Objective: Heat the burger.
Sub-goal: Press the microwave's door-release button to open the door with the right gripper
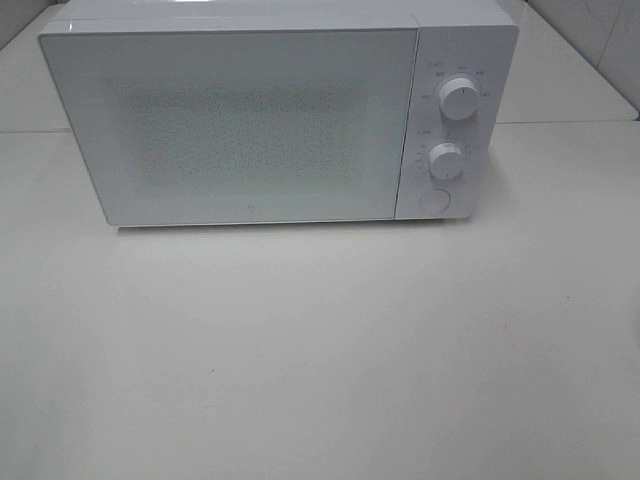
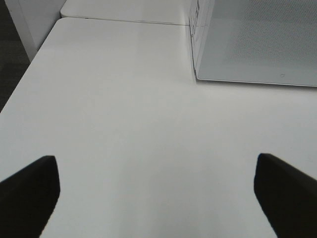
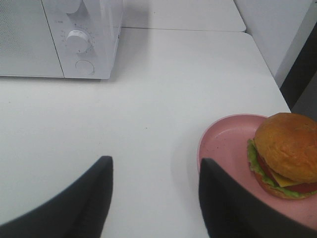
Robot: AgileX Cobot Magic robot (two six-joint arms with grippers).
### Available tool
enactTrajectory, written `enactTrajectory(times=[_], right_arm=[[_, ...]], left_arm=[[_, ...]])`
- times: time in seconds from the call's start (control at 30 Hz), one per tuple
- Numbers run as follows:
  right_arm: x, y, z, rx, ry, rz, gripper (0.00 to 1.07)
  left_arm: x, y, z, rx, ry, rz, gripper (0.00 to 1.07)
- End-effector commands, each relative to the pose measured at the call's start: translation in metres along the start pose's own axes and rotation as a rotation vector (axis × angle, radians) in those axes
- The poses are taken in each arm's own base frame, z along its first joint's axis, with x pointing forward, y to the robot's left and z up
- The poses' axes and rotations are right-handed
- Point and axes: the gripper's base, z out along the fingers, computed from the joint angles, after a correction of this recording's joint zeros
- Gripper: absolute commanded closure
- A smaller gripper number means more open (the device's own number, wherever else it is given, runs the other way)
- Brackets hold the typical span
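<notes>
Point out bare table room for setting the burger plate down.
Widest free patch: the table in front of the microwave door, all bare. Beside its knobless side is bare too. Crowded only off the knob side, where the pink plate holds the burger.

White tabletop [image 1: 320,380] — two slabs butted together, pale tiled wall [image 1: 600,40] behind, dark floor [image 2: 9,59] beside, even light

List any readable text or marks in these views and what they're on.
Nothing legible on the microwave.
Marks around upper knob: too small to read.
Marks around lower knob: too small to read.
Its door logo: too small.
Its side label: blurred.
No text on the burger or plate.
</notes>
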Motion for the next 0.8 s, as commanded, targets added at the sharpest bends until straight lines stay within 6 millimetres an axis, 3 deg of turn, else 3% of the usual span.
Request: enactTrajectory(times=[0.03,0.53,0.8], right_arm=[[0.001,0.0,-0.004,0.008,-0.034,0.014,0.53],[0.001,0.0,-0.004,0.008,-0.036,0.014,0.53],[-0.031,0.0,0.006,0.006,-0.145,0.008,0.54]], left_arm=[[0.0,-0.001,-0.001,0.013,-0.027,0.002,0.06],[0.0,-0.001,-0.001,0.013,-0.027,0.002,0.06],[0.0,-0.001,-0.001,0.013,-0.027,0.002,0.06]])
